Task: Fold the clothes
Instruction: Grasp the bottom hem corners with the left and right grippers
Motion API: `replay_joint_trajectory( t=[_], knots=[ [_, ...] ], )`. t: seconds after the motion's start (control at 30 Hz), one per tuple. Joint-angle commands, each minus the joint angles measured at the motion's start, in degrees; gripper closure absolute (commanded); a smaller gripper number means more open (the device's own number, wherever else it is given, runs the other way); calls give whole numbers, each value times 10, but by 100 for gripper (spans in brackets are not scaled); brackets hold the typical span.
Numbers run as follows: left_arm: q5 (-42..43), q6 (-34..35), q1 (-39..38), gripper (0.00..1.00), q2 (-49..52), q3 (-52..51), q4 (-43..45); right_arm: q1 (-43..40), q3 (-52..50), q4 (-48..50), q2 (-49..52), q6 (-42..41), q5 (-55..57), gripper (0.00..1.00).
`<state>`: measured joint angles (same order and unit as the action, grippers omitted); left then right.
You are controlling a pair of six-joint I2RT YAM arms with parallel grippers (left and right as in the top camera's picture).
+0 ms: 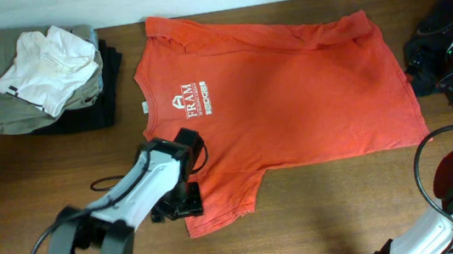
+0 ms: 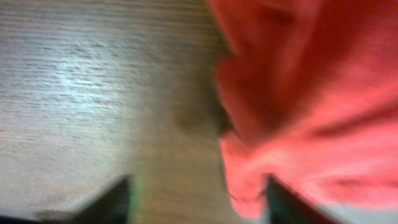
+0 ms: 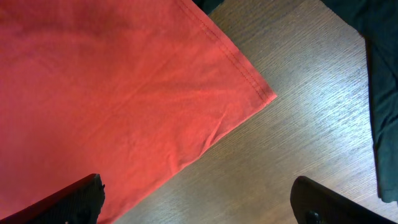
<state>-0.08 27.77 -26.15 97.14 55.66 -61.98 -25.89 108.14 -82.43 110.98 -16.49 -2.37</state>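
Your left gripper [image 2: 202,200] stands wide at the 7 o'clock sleeve of the red-orange T-shirt [image 1: 290,85] spread flat mid-table, your right gripper [image 3: 199,202] gapes over a hem corner, with a folded pile [image 1: 50,79] beyond at 10 o'clock.

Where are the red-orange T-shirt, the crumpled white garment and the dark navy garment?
Red-orange T-shirt [image 1: 290,85]: overhead view, mid-chest fabric.
Crumpled white garment [image 1: 48,60]: overhead view, its middle folds.
Dark navy garment [image 3: 385,124]: right wrist view, its visible strip.
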Motion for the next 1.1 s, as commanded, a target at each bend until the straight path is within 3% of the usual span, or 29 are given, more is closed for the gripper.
replay_joint_trajectory(
  t=[0.0,0.4,0.43,0.53,0.63,0.73,0.87,0.9,1.07],
  knots=[
    [58,-31,0,1,-22,-7,1,0,-3,-3,0,-5,9,1],
    [113,-29,-23,11,-22,-96,97,0,-3,-4,0,-5,0,1],
    [112,-30,-23,17,-22,-98,108,0,-3,-4,0,-5,0,1],
    [112,-30,-23,22,-22,-98,130,0,-3,-2,0,-5,1,1],
    [101,-30,-23,34,-22,-98,134,0,-3,2,0,-5,1,1],
    [93,-30,-23,57,-22,-98,133,0,-4,3,0,-5,1,1],
    [93,-30,-23,76,-22,-99,131,-1,-24,18,0,-17,3,1],
    [93,-30,-23,87,-22,-101,131,-1,-35,27,0,-35,8,1],
    [93,-30,-23,100,-22,-107,131,-12,-64,71,0,-50,7,1]
  ],
)
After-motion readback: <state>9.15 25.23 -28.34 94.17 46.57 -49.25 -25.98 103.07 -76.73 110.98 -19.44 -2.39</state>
